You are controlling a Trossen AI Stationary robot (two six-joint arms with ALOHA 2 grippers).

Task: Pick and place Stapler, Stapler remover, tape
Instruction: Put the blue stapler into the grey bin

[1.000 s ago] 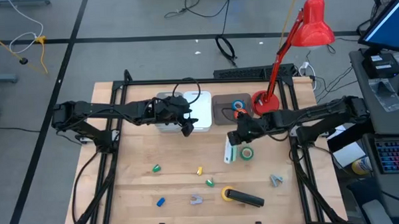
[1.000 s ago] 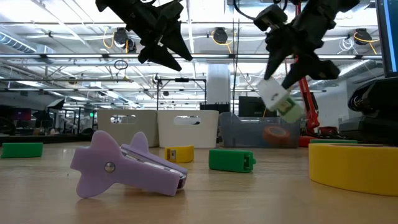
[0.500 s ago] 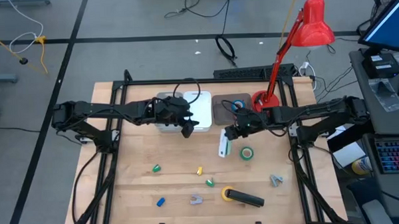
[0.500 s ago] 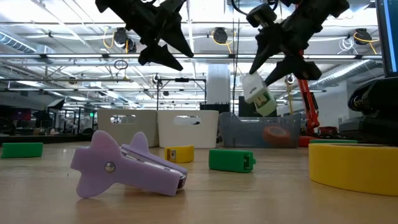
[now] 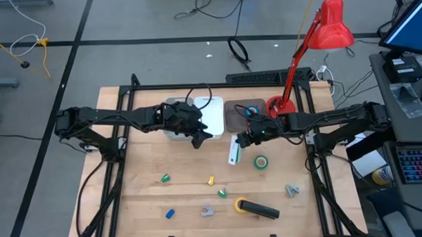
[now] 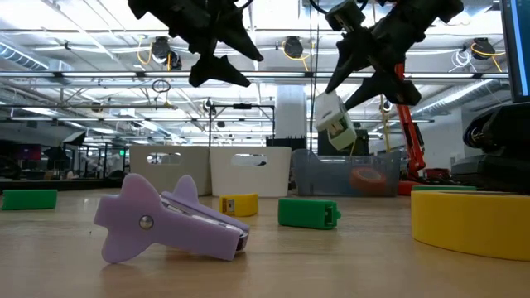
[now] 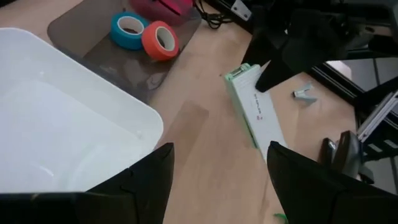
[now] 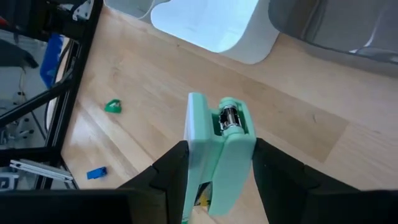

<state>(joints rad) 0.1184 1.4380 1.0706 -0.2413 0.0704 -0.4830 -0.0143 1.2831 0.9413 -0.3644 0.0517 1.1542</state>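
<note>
Right hand [image 5: 245, 140] clamped on mint-green stapler [image 5: 234, 151], lifted clear of counter [image 5: 143, 184], stapler hanging toward 7 o'clock. Green tape roll [image 5: 260, 161] at 4 o'clock of stapler, on counter. Blue tape [image 7: 128, 29] and orange tape [image 7: 159, 39] in grey tray [image 7: 99, 53] at 12 o'clock. Left hand [image 5: 200, 136] fingers apart, empty, over white bin [image 5: 212, 111] corner. Black stapler [image 5: 258, 210] and yellow tape [image 5: 239, 204] near front edge.

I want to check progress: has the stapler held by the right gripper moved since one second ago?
Yes. In the high view the stapler, held by the right gripper, has shifted left, away from the green tape roll and nearer the white bin.
</note>
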